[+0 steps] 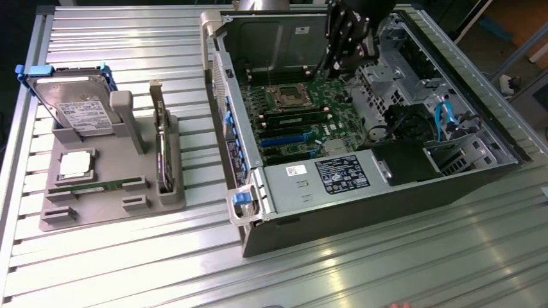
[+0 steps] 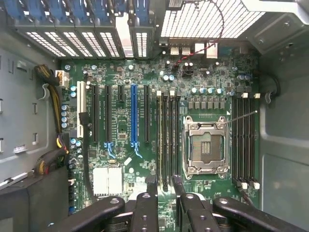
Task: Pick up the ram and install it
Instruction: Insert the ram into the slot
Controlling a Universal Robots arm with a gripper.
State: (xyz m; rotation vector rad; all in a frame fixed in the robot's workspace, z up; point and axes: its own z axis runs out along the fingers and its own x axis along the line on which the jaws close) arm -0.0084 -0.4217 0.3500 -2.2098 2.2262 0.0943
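While the tabletop (image 1: 385,256) carries the case (image 1: 274,38) on its side, open, so the motherboard (image 1: 299,122) faces up for access, the ram (image 1: 86,187) lies flat in the grey holder (image 1: 94,208) beside it, well apart from the open, empty end effector (image 2: 164,180) hovering over that board.

fingers (image 2: 150,192): black, slim | links (image 2: 96,212): black bars w/ round screws | finish: matte
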